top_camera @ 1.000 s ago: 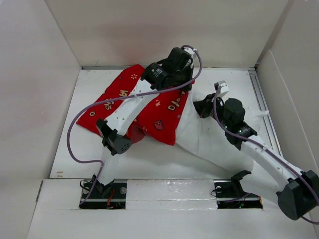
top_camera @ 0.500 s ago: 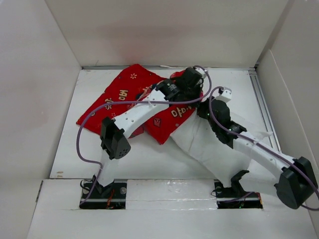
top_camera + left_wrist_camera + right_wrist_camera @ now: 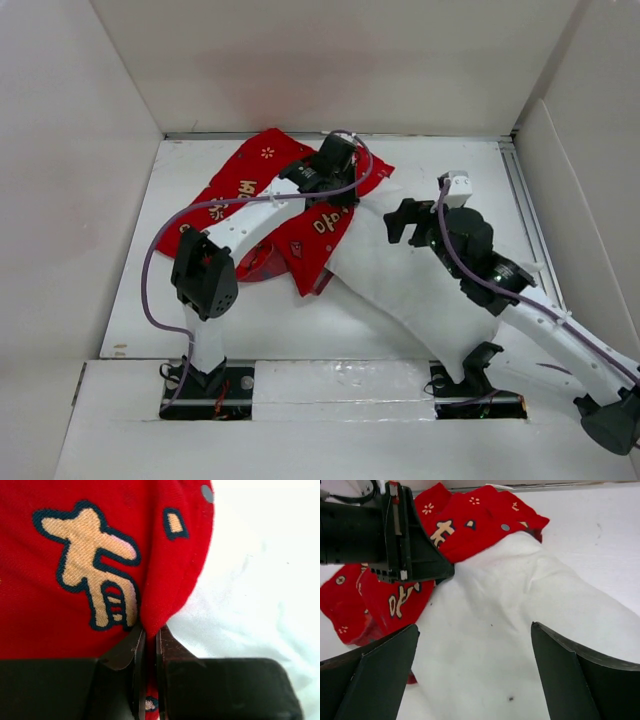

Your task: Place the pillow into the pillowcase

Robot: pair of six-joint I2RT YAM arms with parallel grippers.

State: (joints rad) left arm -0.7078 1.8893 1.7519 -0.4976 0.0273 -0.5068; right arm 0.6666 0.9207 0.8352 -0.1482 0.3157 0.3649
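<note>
My left end effector [image 3: 148, 632] pinching the pillowcase [image 3: 255, 185] at the far corner of the pillow [image 3: 410, 285].
I see it closed narrow on a fold of red cloth, just where that cloth meets the white fabric of the pillow. The pillowcase lies rumpled to the left of the pillow, its edge draped over the pillow's far corner. The pillow itself lies diagonally on the tabletop [image 3: 270, 320]. My right end effector [image 3: 474, 626] hangs above the pillow, opened wide and gripping nothing.
</note>
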